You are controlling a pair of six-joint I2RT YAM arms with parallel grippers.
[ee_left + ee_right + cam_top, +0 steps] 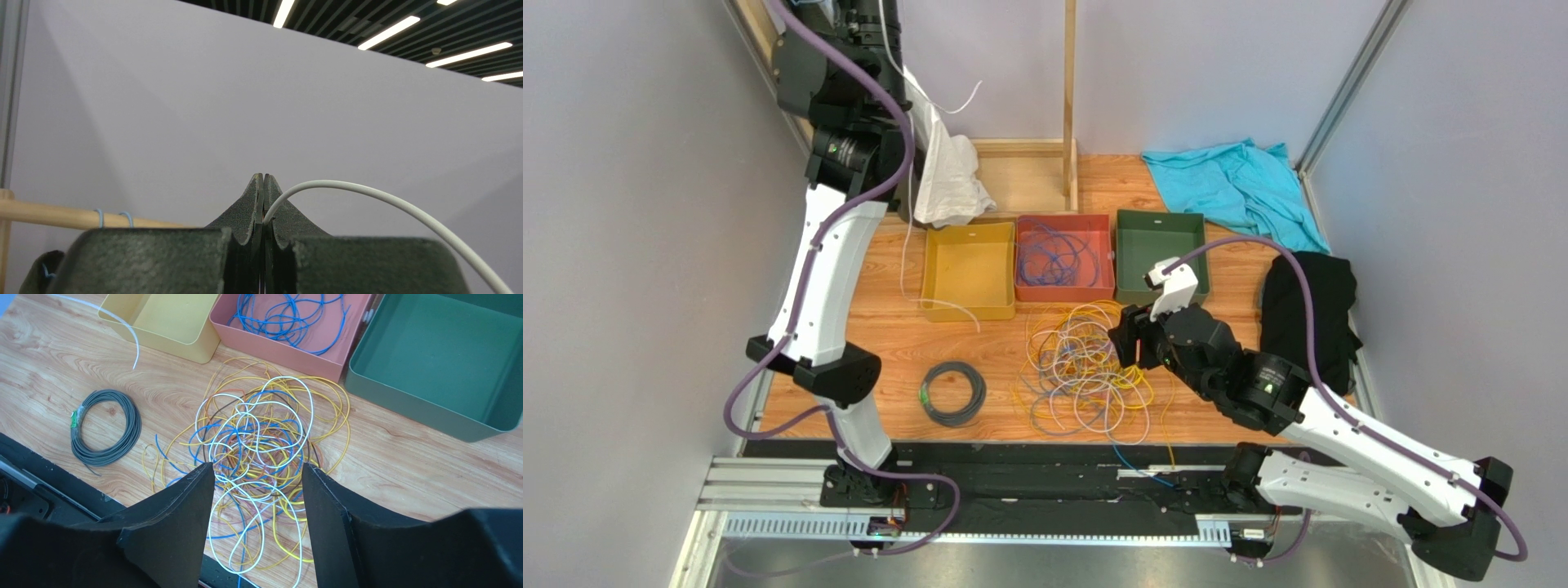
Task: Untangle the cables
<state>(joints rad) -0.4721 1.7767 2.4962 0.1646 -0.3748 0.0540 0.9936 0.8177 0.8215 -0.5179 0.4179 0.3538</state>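
Note:
The cables (1081, 368) lie in a loose tangle of yellow, white and blue loops on the wooden table, seen close up in the right wrist view (264, 429). My right gripper (258, 468) hovers open just above the tangle's near side, with loops showing between its fingers and nothing gripped. In the top view it sits at the tangle's right edge (1130, 337). My left gripper (263, 177) is raised high and shut on one white cable (368, 193). That cable hangs down towards the yellow bin (916, 233), and its free end dangles above the table (132, 337).
Yellow bin (967, 272), red bin (1100, 284) with blue cables in it, and green bin (1161, 254) stand in a row behind the tangle. A grey coil (952, 392) lies to the left. Teal cloth (1234, 184), black cloth (1308, 306) and a white bag (946, 172) lie around the edges.

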